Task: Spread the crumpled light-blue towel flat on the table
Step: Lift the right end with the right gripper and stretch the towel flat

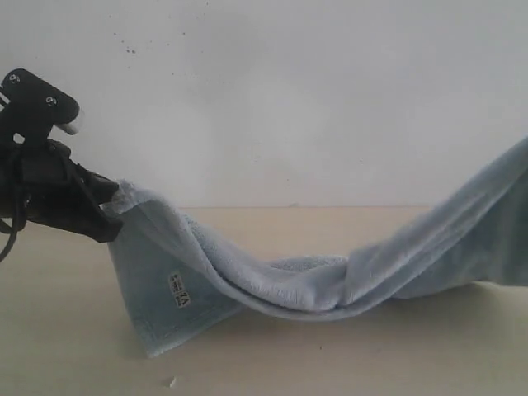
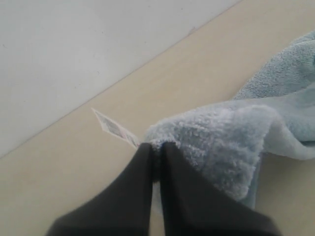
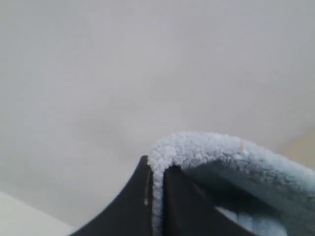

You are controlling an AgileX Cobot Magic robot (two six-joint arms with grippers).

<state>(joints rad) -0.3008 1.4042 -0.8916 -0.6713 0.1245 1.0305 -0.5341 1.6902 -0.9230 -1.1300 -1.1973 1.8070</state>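
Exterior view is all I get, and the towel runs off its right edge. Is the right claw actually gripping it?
Observer: Yes. In the right wrist view the right claw is shut on a folded edge of the towel, with the pile squeezed between its fingers.
Operator: And the left claw? My view doesn't show its tips clearly.
Observer: The left wrist view shows the left claw shut, pinching the towel's edge right at the fingertips.
Operator: Anything near that pinch?
Observer: A small white tag sticks out of the towel beside the tips, seen against the table.
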